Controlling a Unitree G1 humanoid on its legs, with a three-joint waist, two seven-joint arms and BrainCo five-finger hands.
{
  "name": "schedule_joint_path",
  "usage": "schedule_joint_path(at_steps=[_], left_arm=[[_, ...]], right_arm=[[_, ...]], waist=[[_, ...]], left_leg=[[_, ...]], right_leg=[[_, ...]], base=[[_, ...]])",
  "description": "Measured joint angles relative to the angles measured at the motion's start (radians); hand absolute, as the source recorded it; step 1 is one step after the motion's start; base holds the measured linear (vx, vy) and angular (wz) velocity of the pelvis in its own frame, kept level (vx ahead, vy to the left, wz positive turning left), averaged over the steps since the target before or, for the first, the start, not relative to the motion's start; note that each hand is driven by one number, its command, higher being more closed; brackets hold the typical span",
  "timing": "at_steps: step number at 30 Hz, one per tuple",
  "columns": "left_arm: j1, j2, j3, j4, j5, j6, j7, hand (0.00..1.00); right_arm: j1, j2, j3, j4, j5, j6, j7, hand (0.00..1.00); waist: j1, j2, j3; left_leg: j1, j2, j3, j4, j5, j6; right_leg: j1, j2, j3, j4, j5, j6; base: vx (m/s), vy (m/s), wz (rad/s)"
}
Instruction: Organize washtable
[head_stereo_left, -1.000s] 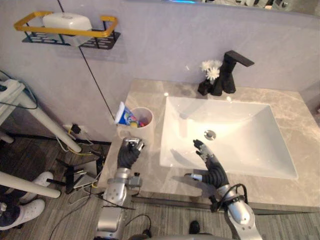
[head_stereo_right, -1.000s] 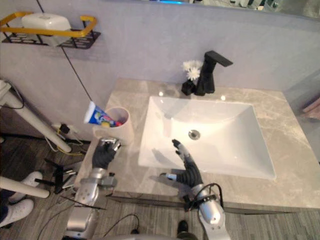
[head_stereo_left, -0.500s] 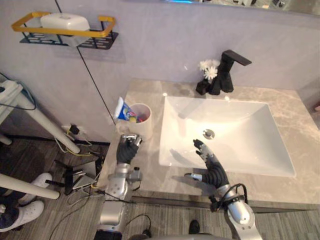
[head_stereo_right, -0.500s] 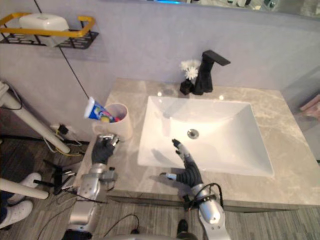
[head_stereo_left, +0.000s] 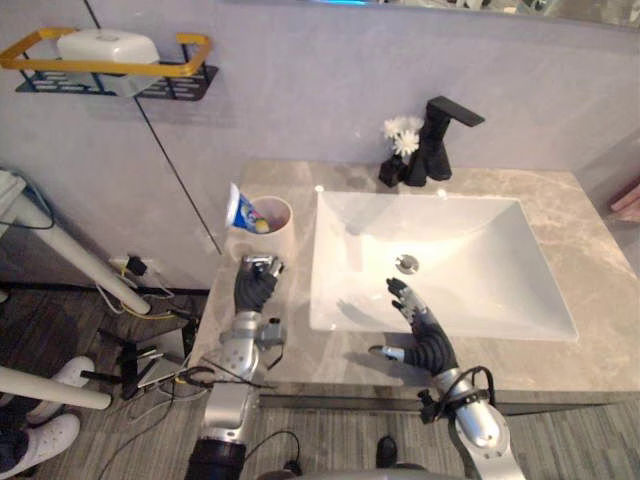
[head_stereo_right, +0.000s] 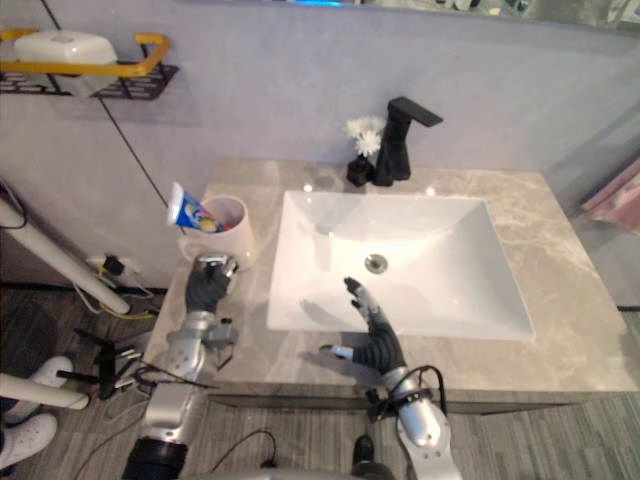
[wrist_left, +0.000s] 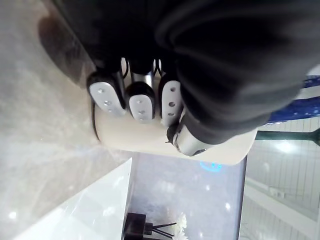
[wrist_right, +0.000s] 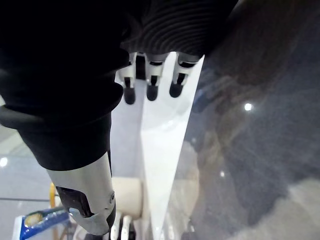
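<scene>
A cream cup (head_stereo_left: 266, 226) stands on the marble counter (head_stereo_left: 560, 205) left of the white sink (head_stereo_left: 470, 260). A blue and white toothpaste tube (head_stereo_left: 238, 210) leans out of the cup beside small coloured items. My left hand (head_stereo_left: 255, 287) pushes the cup back along the counter, fingers curled into a fist with nothing in them. In the left wrist view the cup (wrist_left: 150, 145) sits right past the curled fingers (wrist_left: 140, 103). My right hand (head_stereo_left: 422, 332) hovers open over the sink's front rim, fingers (wrist_right: 150, 80) straight.
A black faucet (head_stereo_left: 441, 138) rises behind the sink, with white flowers (head_stereo_left: 400, 128) in a dark vase beside it. On the wall at the upper left hangs a yellow-railed shelf (head_stereo_left: 185, 45) holding a white box (head_stereo_left: 100, 46). The counter's left edge lies close to my left hand.
The whole picture has shifted, so the camera moved. My left hand stays curled as it pushes the cup back and my right hand stays open over the sink rim.
</scene>
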Motion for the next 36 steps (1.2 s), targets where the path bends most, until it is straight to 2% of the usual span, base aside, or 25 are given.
schedule_joint_path(at_steps=[4,9,19,36], left_arm=[[-0.032,0.005,0.008,0.014,0.000,0.001,0.003,1.00],[-0.070,0.006,0.027,0.032,0.000,0.008,0.021,1.00],[-0.172,0.026,0.079,0.091,0.000,0.021,0.044,1.00],[-0.214,0.037,0.116,0.127,0.000,0.021,0.063,1.00]], right_arm=[[-0.003,0.000,-0.003,-0.004,0.000,-0.001,0.000,0.00],[-0.002,-0.005,-0.027,-0.008,0.000,-0.003,0.000,0.00],[0.003,-0.036,-0.038,-0.037,0.001,-0.003,0.003,0.00],[0.001,-0.037,-0.042,-0.044,0.001,-0.023,0.005,0.00]], waist=[[-0.003,0.000,0.000],[-0.021,-0.001,0.000],[-0.030,-0.001,0.000],[-0.039,-0.008,0.014]], left_leg=[[-0.006,0.000,0.014,0.000,0.000,0.000],[-0.011,0.001,0.020,-0.001,0.000,0.000],[-0.033,0.001,0.041,-0.001,0.000,0.000],[-0.046,0.001,0.043,-0.002,0.000,0.000]], right_leg=[[-0.012,0.001,0.014,-0.004,0.008,-0.001],[-0.020,0.003,0.020,-0.004,0.010,-0.002],[-0.052,0.009,0.041,-0.006,0.018,-0.006],[-0.062,0.011,0.041,-0.018,0.023,-0.007]], base=[[-0.03,-0.018,-0.11],[-0.02,-0.011,-0.03],[-0.03,-0.024,-0.07],[-0.01,-0.012,0.00]])
